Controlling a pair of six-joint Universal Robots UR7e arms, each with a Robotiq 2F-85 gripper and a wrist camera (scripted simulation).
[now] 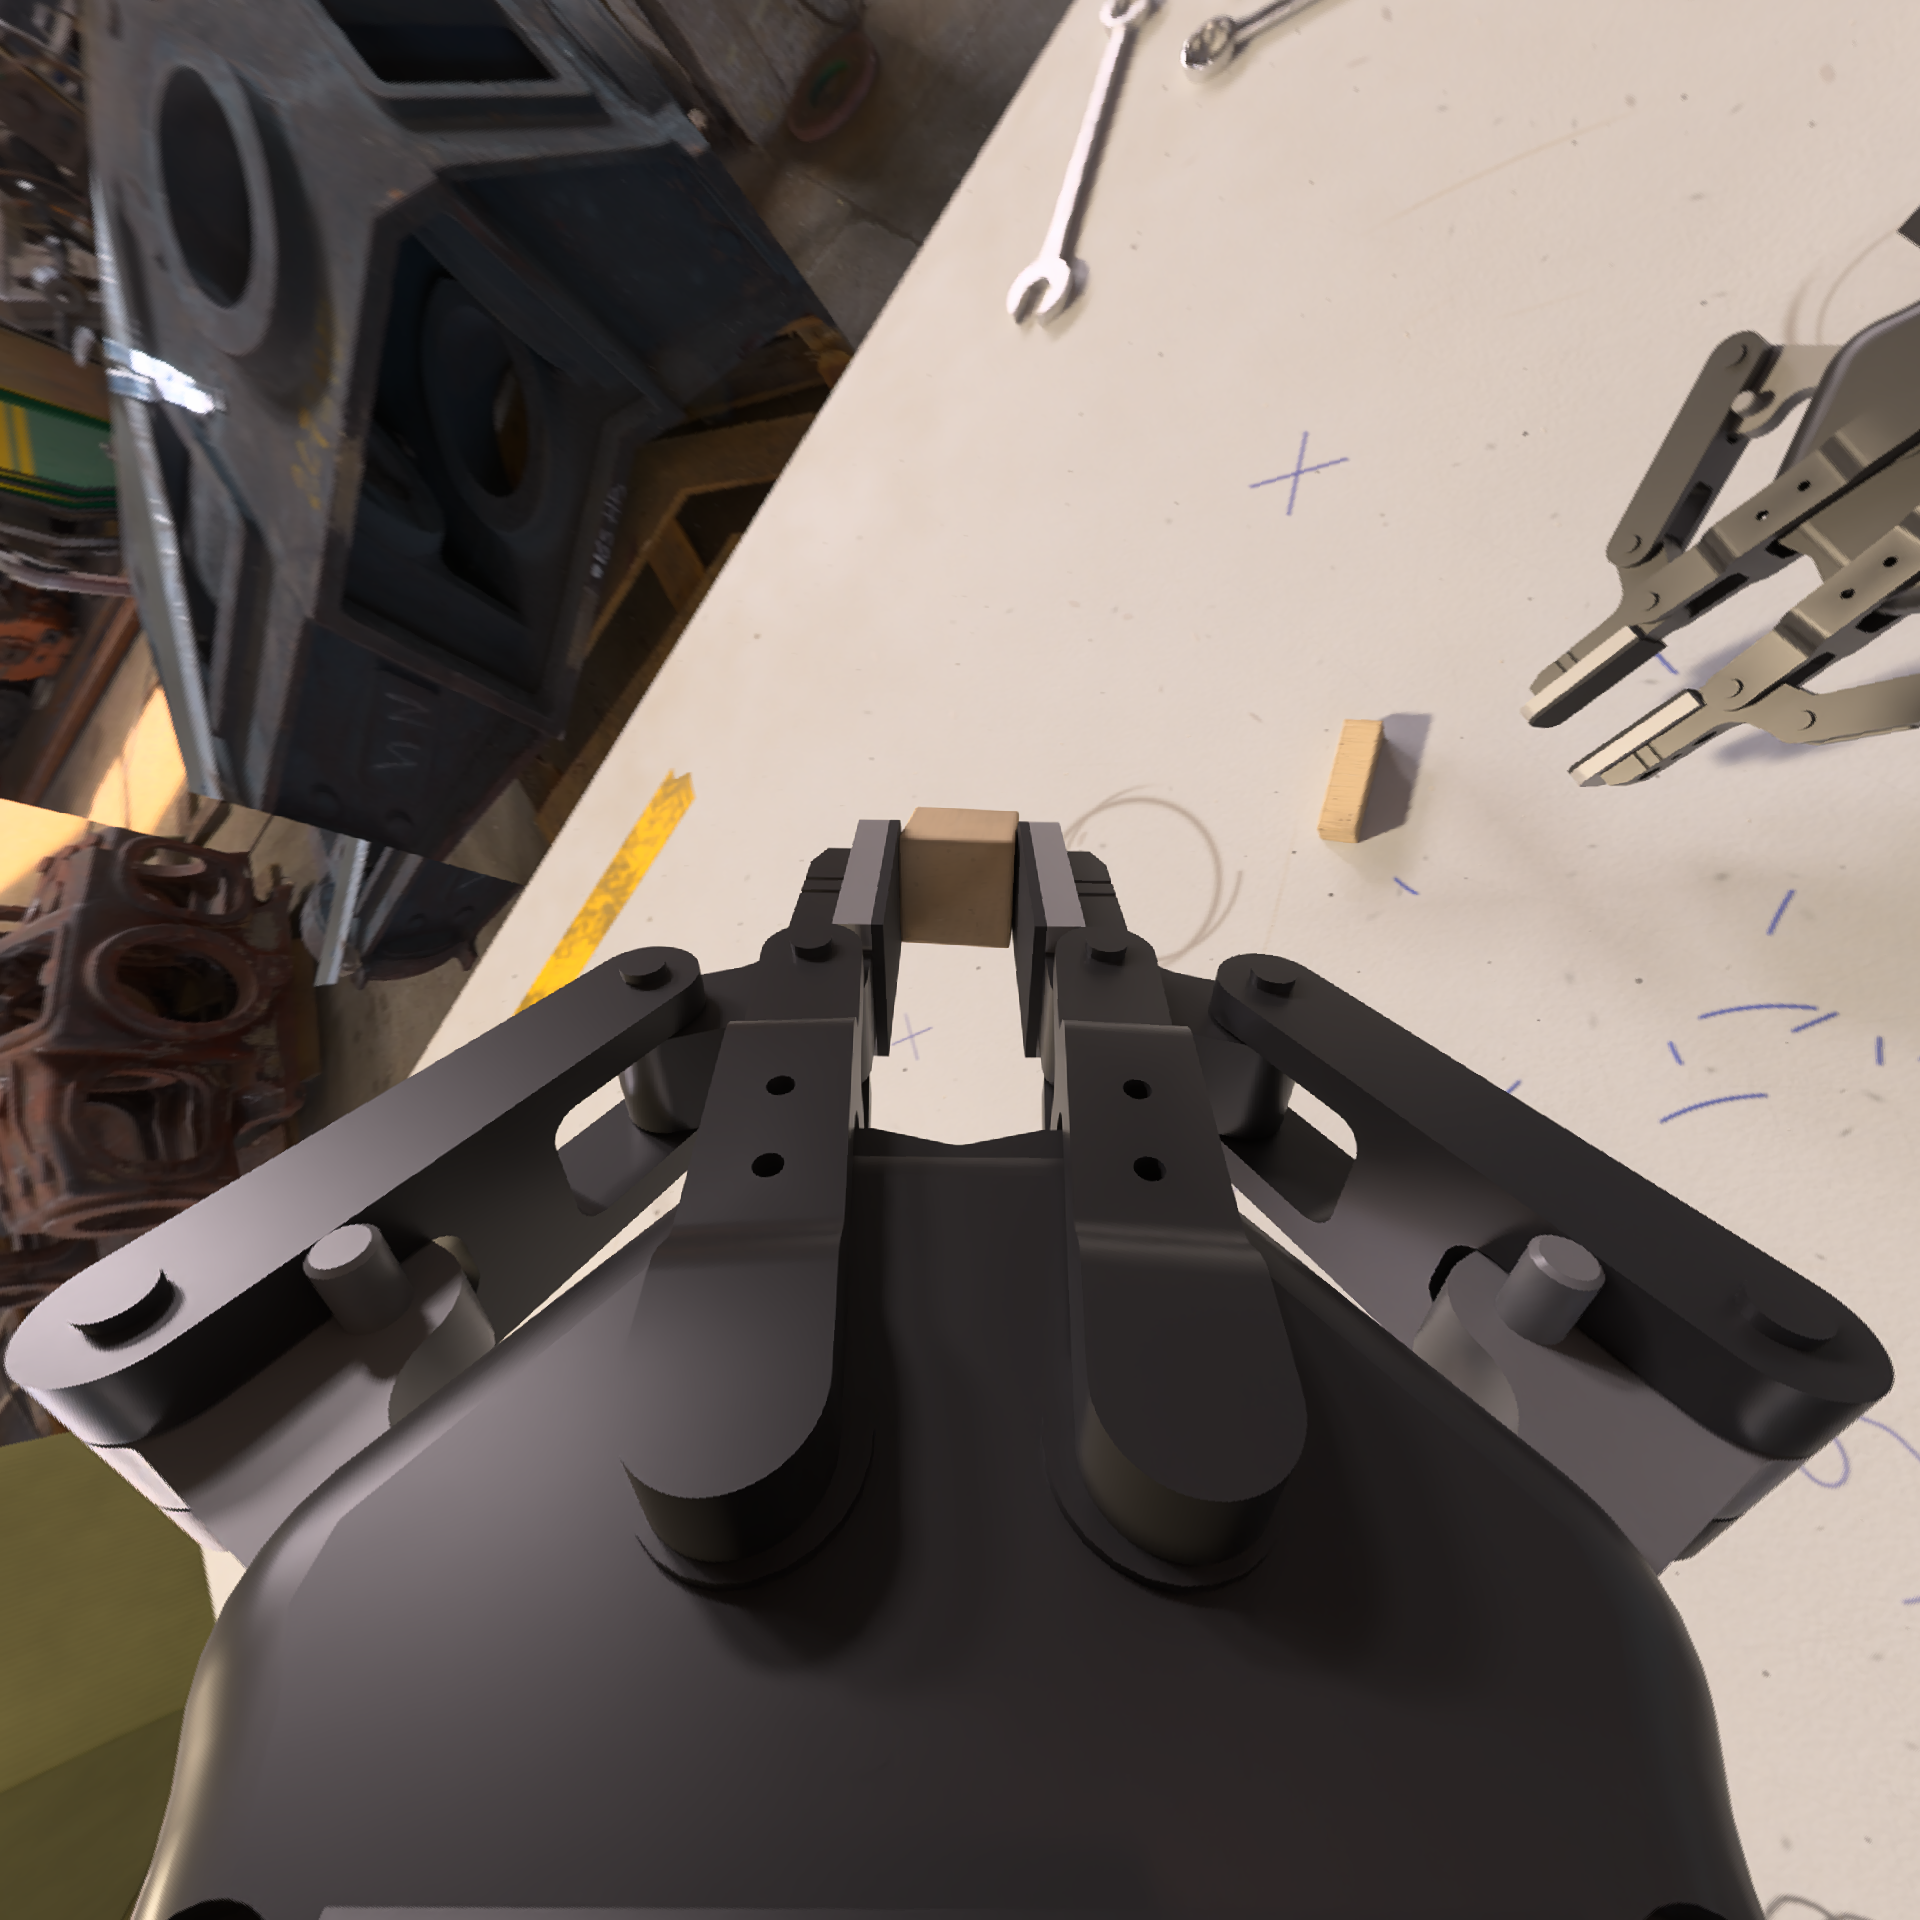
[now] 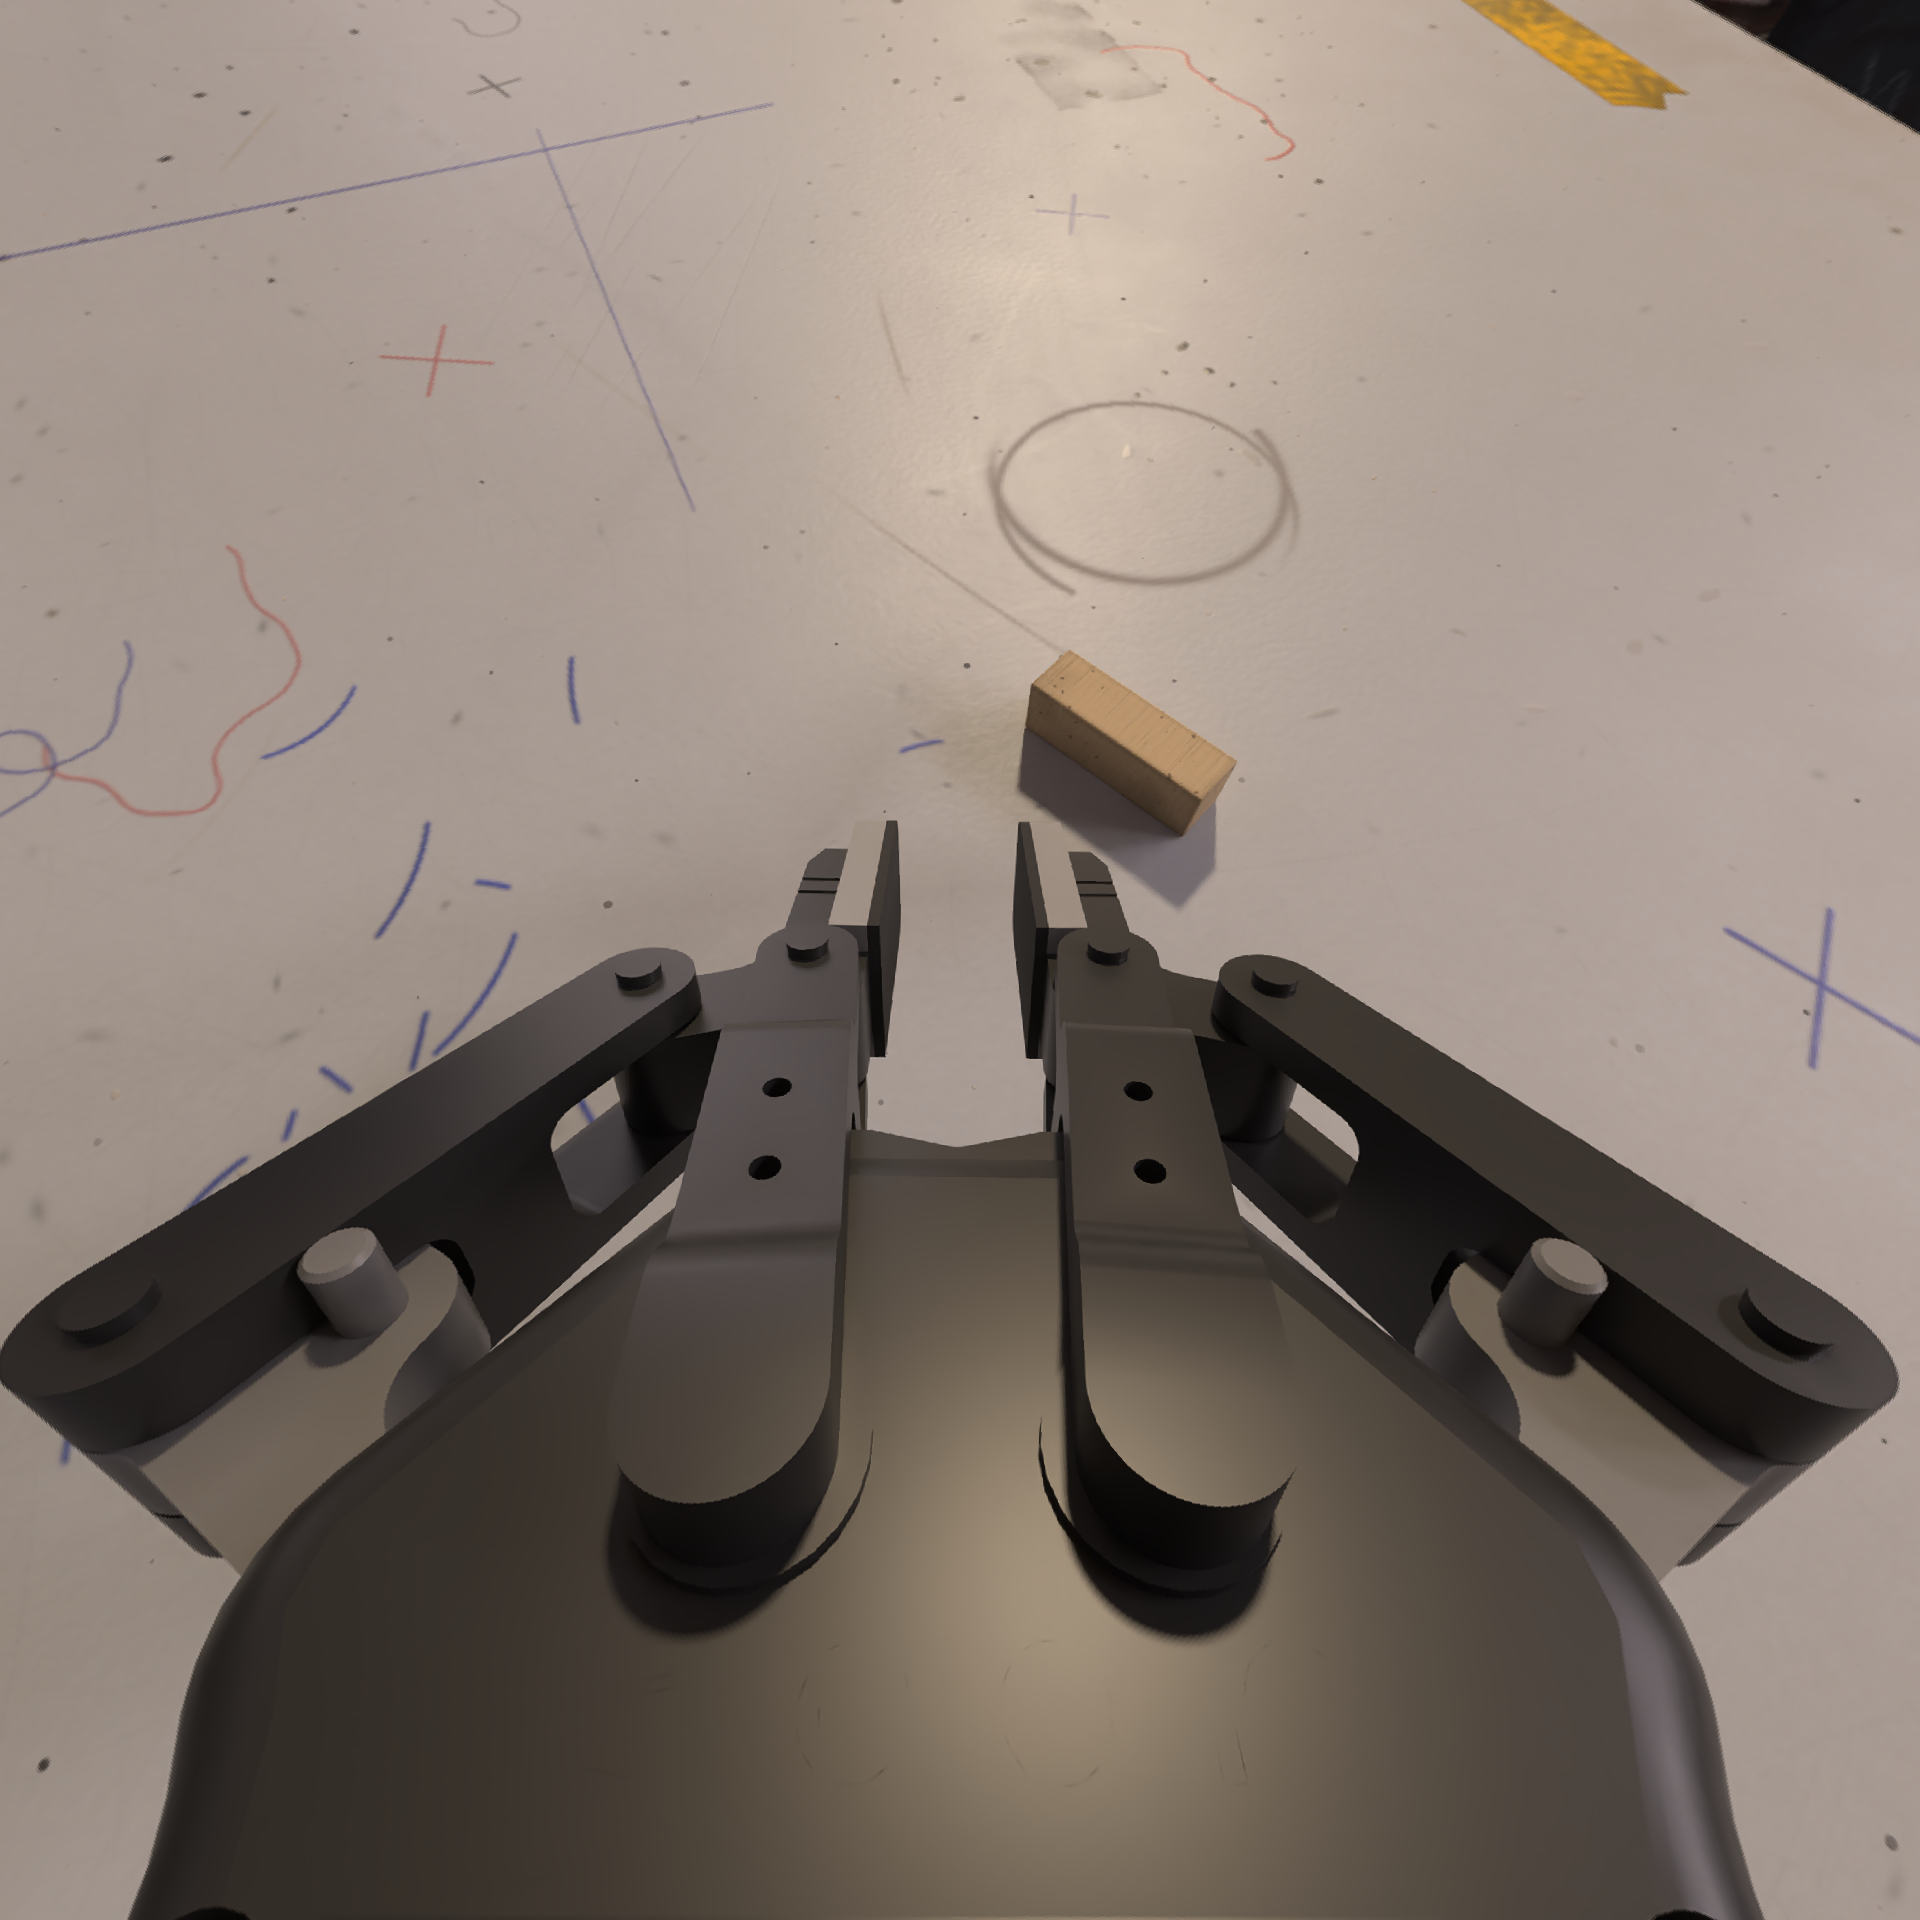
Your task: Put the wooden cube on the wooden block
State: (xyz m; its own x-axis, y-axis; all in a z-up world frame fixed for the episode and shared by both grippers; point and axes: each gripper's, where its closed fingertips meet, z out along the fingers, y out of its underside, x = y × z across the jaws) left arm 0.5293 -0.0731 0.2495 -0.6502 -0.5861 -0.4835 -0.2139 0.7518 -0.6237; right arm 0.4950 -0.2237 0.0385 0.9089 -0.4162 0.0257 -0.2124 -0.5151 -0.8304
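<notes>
My left gripper (image 1: pixel 957 850) is shut on the wooden cube (image 1: pixel 957 888), a small tan cube held between its two pads. The wooden block (image 1: pixel 1351 779) is a pale oblong lying on the white table (image 1: pixel 1143 582), ahead and to the right of the cube and apart from it. In the right wrist view the block (image 2: pixel 1127 732) lies just beyond my right gripper (image 2: pixel 956 868) and slightly to its right. That gripper is open and empty. It also shows in the left wrist view (image 1: pixel 1595 732), hovering right of the block.
Two metal wrenches (image 1: pixel 1075 166) (image 1: pixel 1236 31) lie at the far end of the table. The table's left edge carries a strip of yellow tape (image 1: pixel 623 883), with heavy dark machinery (image 1: pixel 364 416) beyond it. A pencilled circle (image 2: pixel 1143 494) is drawn past the block.
</notes>
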